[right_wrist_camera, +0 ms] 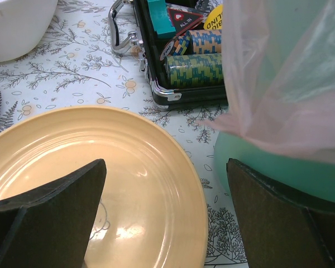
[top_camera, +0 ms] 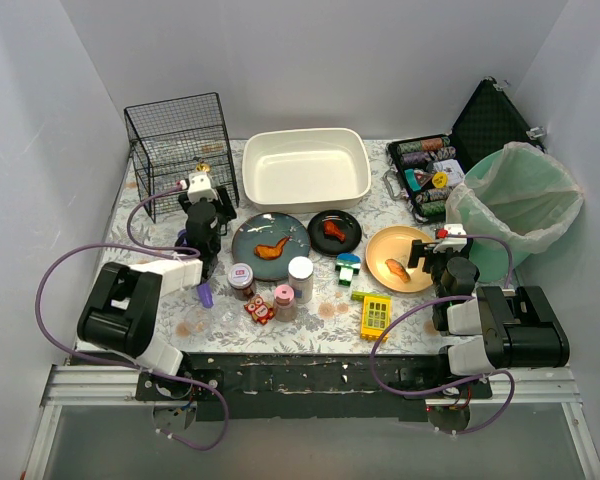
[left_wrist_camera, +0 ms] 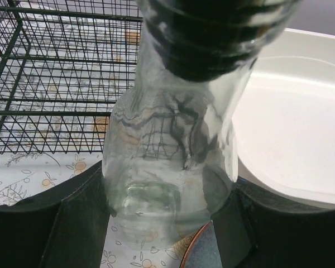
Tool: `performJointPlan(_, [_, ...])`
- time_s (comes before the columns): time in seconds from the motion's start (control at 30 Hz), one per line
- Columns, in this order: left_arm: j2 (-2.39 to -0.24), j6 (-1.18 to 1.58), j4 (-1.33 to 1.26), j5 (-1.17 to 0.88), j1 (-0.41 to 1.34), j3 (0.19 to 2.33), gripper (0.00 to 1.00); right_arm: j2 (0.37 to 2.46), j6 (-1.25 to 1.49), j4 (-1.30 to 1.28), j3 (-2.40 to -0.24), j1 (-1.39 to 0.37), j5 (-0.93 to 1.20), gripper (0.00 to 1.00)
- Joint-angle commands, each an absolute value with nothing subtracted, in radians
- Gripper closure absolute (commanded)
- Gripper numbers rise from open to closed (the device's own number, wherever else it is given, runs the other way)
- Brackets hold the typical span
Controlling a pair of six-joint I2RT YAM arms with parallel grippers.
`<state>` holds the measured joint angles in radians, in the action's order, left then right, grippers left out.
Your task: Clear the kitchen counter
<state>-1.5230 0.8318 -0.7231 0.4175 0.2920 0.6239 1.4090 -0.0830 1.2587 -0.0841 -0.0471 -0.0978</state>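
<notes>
The kitchen counter (top_camera: 325, 328) has a white fern-print cloth and holds plates, jars and toys. My left gripper (top_camera: 202, 222) stands between the wire basket and the blue plate; in the left wrist view its jaws (left_wrist_camera: 167, 223) are shut on a clear glass bottle (left_wrist_camera: 173, 156) with a dark ribbed top, held well above the cloth. My right gripper (top_camera: 436, 252) is open and empty. In the right wrist view it (right_wrist_camera: 164, 167) hovers over the right rim of the yellow plate (right_wrist_camera: 100, 184), beside the green bin (right_wrist_camera: 279, 162).
A black wire basket (top_camera: 180, 145) and a white basin (top_camera: 305, 168) stand at the back. A blue plate (top_camera: 268, 240) and a black plate (top_camera: 335, 232) hold orange food. An open poker-chip case (top_camera: 430, 170) sits by the bagged green bin (top_camera: 515, 205). Jars (top_camera: 242, 280) and a yellow toy (top_camera: 376, 315) are near the front.
</notes>
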Motion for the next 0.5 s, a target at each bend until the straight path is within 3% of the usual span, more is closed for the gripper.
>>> performJointPlan(0.0, [-1.528,0.810,-0.752,0.460,0.299,0.667,0.95,1.413,-0.095,1.290,-0.110,-0.048,-0.100,0.02])
performJointPlan(0.03, [-1.525,0.808,-0.747,0.468,0.299,0.673,1.00,1.414,-0.095,1.290,-0.110,-0.048,-0.098,0.02])
performJointPlan(0.17, [-1.487,0.798,-0.712,0.480,0.298,0.690,1.00,1.414,-0.095,1.290,-0.110,-0.048,-0.098,0.02])
performJointPlan(0.47, [-1.396,0.782,-0.339,0.471,0.298,0.909,1.00,1.413,-0.097,1.290,-0.112,-0.048,-0.097,0.02])
